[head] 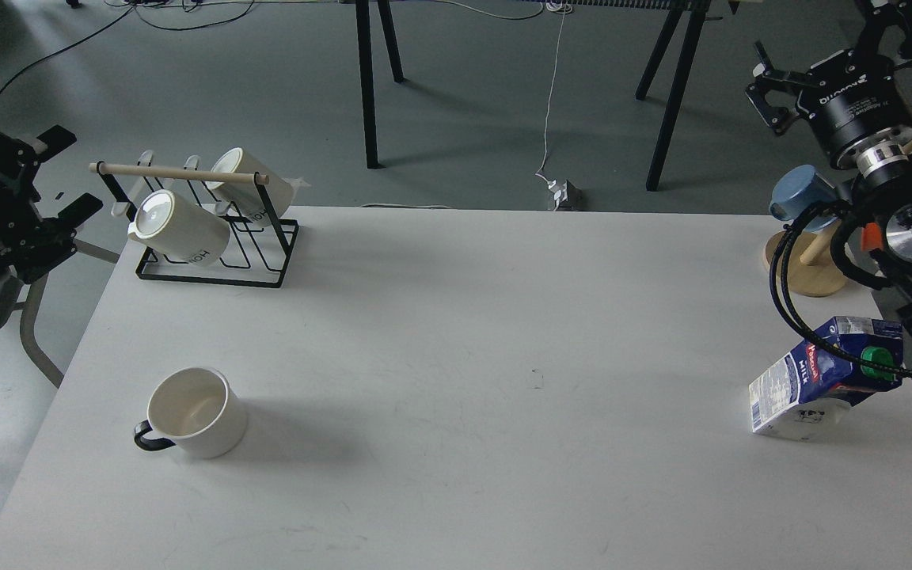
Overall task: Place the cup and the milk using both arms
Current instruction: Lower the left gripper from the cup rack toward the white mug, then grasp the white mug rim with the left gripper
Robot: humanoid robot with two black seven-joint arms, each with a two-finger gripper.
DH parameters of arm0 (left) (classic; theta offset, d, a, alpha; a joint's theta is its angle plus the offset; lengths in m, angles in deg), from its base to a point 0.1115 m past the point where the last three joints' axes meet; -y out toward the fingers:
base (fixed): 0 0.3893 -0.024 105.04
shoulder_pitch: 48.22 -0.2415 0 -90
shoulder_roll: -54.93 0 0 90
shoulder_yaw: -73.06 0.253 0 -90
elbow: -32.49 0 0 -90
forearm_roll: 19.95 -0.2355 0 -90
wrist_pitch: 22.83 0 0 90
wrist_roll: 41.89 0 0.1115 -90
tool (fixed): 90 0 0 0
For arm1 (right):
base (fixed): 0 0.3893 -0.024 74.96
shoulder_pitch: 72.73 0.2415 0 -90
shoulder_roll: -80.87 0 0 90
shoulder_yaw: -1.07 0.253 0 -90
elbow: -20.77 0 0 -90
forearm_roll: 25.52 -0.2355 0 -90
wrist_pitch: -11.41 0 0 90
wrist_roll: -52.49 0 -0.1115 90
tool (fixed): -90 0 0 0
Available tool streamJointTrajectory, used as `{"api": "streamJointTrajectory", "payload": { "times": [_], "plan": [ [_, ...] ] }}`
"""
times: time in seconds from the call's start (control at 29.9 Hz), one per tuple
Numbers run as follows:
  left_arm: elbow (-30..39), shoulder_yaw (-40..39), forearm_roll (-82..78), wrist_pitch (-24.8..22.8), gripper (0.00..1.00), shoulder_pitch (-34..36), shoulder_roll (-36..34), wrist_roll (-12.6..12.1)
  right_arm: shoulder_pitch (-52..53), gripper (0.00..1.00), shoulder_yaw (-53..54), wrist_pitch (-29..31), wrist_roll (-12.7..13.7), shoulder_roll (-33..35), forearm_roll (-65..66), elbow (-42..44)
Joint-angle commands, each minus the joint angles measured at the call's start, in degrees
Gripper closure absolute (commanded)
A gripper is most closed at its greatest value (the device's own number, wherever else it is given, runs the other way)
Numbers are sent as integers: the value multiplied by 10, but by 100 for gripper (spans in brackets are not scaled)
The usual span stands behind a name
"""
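The cup [195,412] stands upright on the near-left part of the white table [456,356], its mouth open to the view, cream inside, and its small black handle pointing to the near left. Nothing touches it. The milk [824,376] sits well apart from it at the table's right edge, standing upright with its gable top and green cap [875,362] up; the red logo and the word "Milk" show on its blue side. A black cable [788,293] from the right arm loops just over it.

The left gripper [56,182] hangs off the table's left edge, beyond the far-left corner, away from the cup; its two fingers stand apart with nothing between them. The right gripper [773,99] is raised above the floor past the table's far-right corner, well clear of the milk; its fingers look spread and bare.

At the far-left corner a black wire rack [218,253] with a wooden bar [179,172] carries two white mugs [183,226] lying on their sides, one with dark lettering. At the far right a wooden mug tree [808,265] holds a blue mug [800,194], partly hidden by the right arm. Dark table legs [369,87] and a white cord [551,103] cross the grey floor behind
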Motion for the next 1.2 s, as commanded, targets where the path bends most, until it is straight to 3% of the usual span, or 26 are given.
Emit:
{"api": "streamJointTrajectory", "payload": {
  "times": [0.0,0.13,0.3,0.57,0.74,0.94,1.17],
  "plan": [
    [22,20,-54,2,1,-23,-55,0,-1,1,-1,0,0,1,-1,-1],
    [27,28,-174,28,1,-24,-61,0,0,1,-2,0,0,1,0,-1],
    [28,49,-353,179,2,-28,-26,0,1,1,-4,0,0,2,0,-5],
    [20,143,-610,329,10,-28,-9,0,0,1,-4,0,1,9,0,-6],
    [8,152,-722,352,17,-25,35,0,2,1,-6,0,1,9,0,-5],
    [-93,152,-825,375,26,-22,103,0,4,1,-6,0,1,10,0,-5],
    [-105,152,-832,380,42,-23,128,0,2,1,-6,0,1,16,0,-6]
  ]
}}
